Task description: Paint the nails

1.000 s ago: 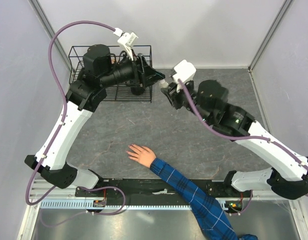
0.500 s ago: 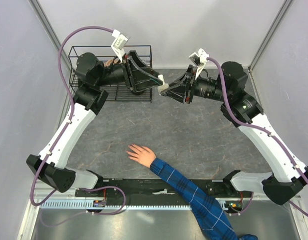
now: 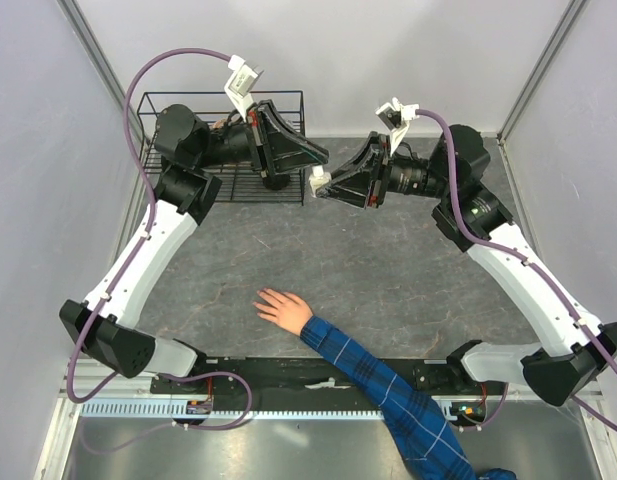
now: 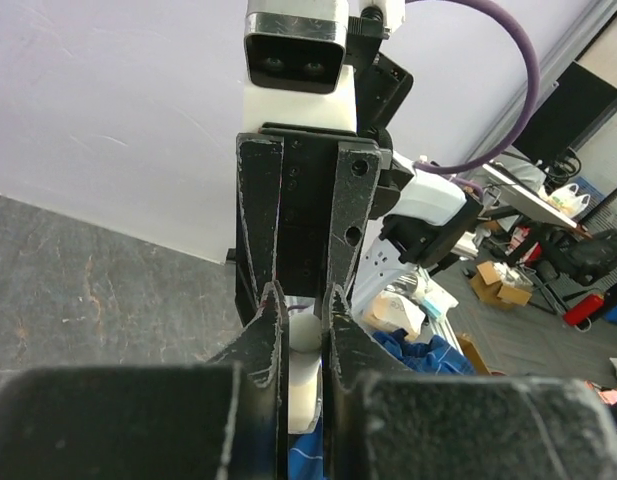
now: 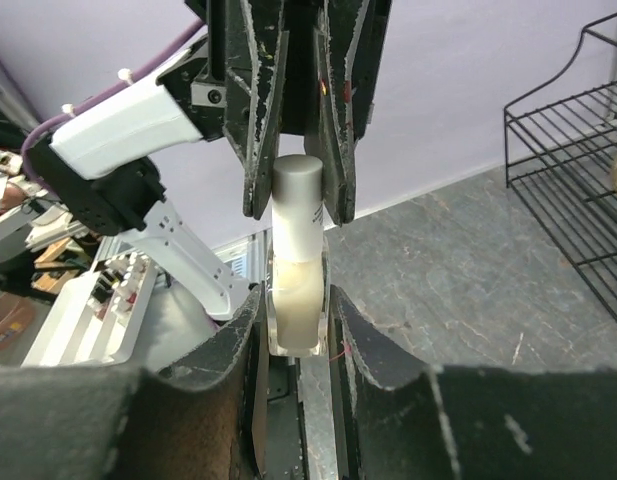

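- The left gripper (image 5: pixel 298 215) and right gripper (image 5: pixel 295 305) meet tip to tip, raised above the back part of the table (image 3: pixel 408 270).
- The right gripper's jaws are clamped on the pale body of a small bottle (image 5: pixel 295 275). The left gripper's jaws are pinched on its cap (image 5: pixel 296 195) from the opposite end.
- Below the grippers and toward the arm bases, the grey table is bare as far as the hand (image 3: pixel 285 309).
- To the outer side of the right gripper, the table is also bare up to the right wall (image 3: pixel 588 150).
- The back wall (image 3: pixel 388 60) rises close behind both grippers, so there is little room that way.
- A black wire basket (image 3: pixel 223 150) stands in the back left corner, just behind the left gripper. The left wrist hangs over its front rim.
- The left wall (image 3: pixel 38 200) runs close along the outer side of the left arm.
- A purple cable (image 3: pixel 138 80) arcs high over the left arm, and another trails along the right arm.
- The hand lies flat on the table, well apart from both grippers, low and near the bases, a little toward the left gripper's side.
- Its fingers spread toward the left wall. The nails (image 3: pixel 261 298) sit at the fingertips, too small to make out.
- A blue plaid sleeve (image 3: pixel 388 385) runs from the wrist across the near edge, between the two bases.
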Motion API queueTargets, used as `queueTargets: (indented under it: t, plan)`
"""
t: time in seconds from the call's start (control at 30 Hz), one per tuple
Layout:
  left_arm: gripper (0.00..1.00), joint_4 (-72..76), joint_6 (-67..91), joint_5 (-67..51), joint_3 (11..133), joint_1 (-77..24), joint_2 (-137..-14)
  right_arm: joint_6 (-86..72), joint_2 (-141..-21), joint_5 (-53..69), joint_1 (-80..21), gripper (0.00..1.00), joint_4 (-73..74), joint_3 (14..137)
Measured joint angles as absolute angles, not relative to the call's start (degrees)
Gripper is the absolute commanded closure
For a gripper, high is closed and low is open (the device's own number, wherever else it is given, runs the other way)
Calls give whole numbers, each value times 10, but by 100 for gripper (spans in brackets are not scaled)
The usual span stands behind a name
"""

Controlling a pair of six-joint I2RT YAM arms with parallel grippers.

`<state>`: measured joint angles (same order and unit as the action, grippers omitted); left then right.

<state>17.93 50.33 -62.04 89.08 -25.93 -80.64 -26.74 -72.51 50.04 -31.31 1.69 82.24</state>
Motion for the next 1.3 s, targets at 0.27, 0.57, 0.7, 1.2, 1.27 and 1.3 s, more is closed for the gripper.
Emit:
queueTargets:
  t: [0.27, 0.57, 0.7, 1.2, 1.27, 1.3]
  plan:
    - [98, -80, 326, -381, 977, -302, -803, -136, -755, 123, -441, 100, 197, 929]
    - [65, -258, 202, -180, 1096, -392, -781, 80, -814, -411, -698, 100, 249, 1058]
    - [44, -267, 195, -206, 1078, -385, -798, 100, -776, -352, -680, 100, 236, 972]
    - [17, -61, 341, -496, 980, -280, -786, -50, -705, 265, -335, 100, 226, 879]
    - [21, -14, 375, -523, 965, -271, -786, -90, -704, 336, -297, 100, 196, 867]
    - [21, 3, 391, -533, 958, -264, -787, -116, -705, 371, -280, 100, 172, 858]
